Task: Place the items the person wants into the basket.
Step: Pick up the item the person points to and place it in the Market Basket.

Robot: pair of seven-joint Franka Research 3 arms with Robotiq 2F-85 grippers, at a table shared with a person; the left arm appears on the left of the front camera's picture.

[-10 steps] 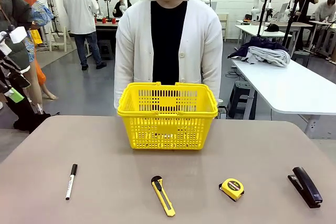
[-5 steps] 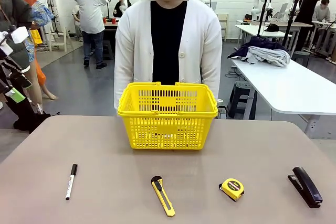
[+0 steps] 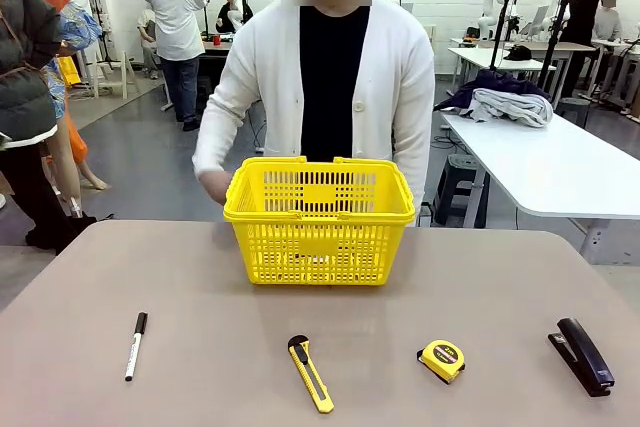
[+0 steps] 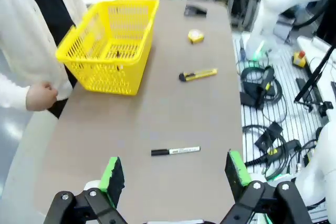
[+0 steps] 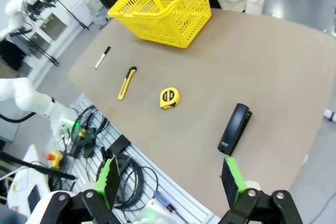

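Observation:
The yellow lattice basket stands at the far middle of the table, right in front of the person. One of the person's hands hovers by the basket's left side. A white marker with a black cap lies at the near left, and a yellow utility knife lies near the front middle. In the left wrist view my left gripper is open high above the marker, with the knife and basket beyond. My right gripper is open above the table's edge, holding nothing.
A round yellow tape measure lies right of the knife and a black stapler at the near right. In the right wrist view the stapler and tape measure lie nearest. Cables sit on the platform beside the table's edge.
The person has shifted a little to the right and raised a hand to the basket's left side. Nothing on the table has moved.

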